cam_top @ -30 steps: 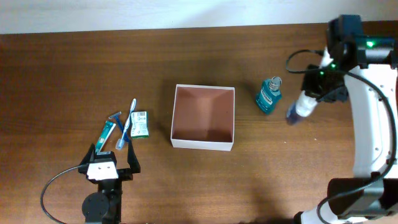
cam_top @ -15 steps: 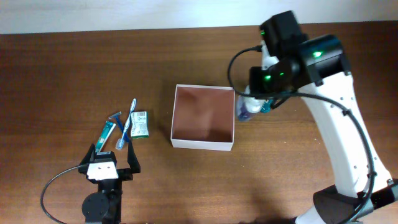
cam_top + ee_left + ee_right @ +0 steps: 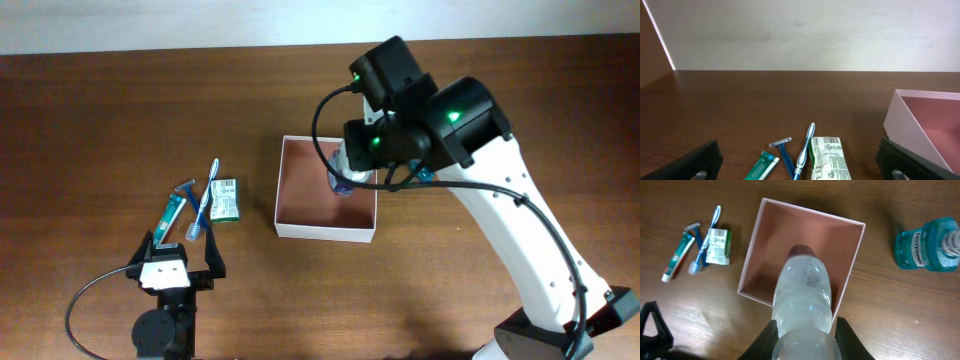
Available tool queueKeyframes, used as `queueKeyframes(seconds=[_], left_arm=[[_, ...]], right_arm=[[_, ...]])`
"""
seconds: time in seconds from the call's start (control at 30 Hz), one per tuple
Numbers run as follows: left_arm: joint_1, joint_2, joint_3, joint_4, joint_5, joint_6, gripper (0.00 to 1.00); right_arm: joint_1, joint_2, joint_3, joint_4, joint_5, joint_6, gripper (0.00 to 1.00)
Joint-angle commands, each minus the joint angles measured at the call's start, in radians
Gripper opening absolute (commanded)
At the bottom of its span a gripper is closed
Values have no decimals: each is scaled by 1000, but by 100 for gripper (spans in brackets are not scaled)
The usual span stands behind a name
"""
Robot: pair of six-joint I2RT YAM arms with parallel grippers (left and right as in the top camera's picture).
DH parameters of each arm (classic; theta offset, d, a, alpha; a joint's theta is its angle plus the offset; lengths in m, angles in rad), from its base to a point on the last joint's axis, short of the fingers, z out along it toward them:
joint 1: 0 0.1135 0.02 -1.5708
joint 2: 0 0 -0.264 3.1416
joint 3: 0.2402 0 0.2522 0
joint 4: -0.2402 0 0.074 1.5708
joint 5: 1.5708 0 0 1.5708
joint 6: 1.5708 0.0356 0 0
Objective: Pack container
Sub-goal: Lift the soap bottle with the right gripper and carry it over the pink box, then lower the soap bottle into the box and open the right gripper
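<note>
Overhead, the brown table (image 3: pixel 100 120) bears the white-walled container (image 3: pixel 326 232) at its middle, over whose right part the right gripper (image 3: pixel 803 335) hangs clenched on a clear bottle (image 3: pixel 805 290), while the left gripper (image 3: pixel 177 250) stands spread wide near a toothpaste tube (image 3: pixel 173 213) and a toothbrush (image 3: pixel 205 200).

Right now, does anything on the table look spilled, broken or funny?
No, nothing stands out. The right claw holds a clear bottle over the container, and no spill shows. The toothbrush, razor and toothpaste lie close together left of it, none looking broken.
</note>
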Motion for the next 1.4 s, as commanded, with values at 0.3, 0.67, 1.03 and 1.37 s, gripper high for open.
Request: queueKeyframes(seconds=[0.3,0.67,1.03,1.37], left_arm=[[6,-8,-8,2,18,12,99],[6,-8,-8,2,18,12,100],[6,-8,-8,2,18,12,99],[6,-8,-8,2,18,12,100]], right_arm=[[13,63,35,30,138,37,23],[12,134,35,82,206,46,23],[11,228,35,127,281,79,23],[-23,273,33,137,302,105,23]])
